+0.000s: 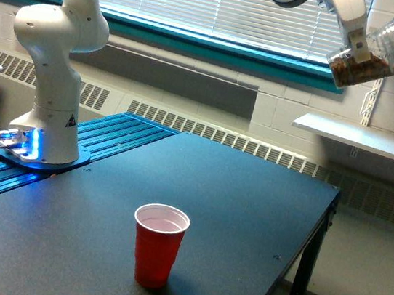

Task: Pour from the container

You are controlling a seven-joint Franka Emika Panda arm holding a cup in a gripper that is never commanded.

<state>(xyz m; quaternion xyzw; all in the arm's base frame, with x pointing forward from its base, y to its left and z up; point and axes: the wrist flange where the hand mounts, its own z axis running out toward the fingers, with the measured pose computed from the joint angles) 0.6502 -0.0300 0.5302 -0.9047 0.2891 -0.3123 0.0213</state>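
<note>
A: We note first the dark worktop, then the white arm, whose base stands at the exterior view's left with blue lights at its foot.

B: And the task's thing?

A: We find the container held high at the exterior view's upper right, well above the worktop and before the window blinds. It is a clear tumbler, tilted well over on its side, its wide rim toward the exterior view's right. Brown pieces lie heaped along its lower wall.

B: State of the tool?

A: The tool is clamped on the container's side.

B: Anything smaller?

A: A red cup, white inside, stands upright on the worktop near its front, well apart from the container.
</note>
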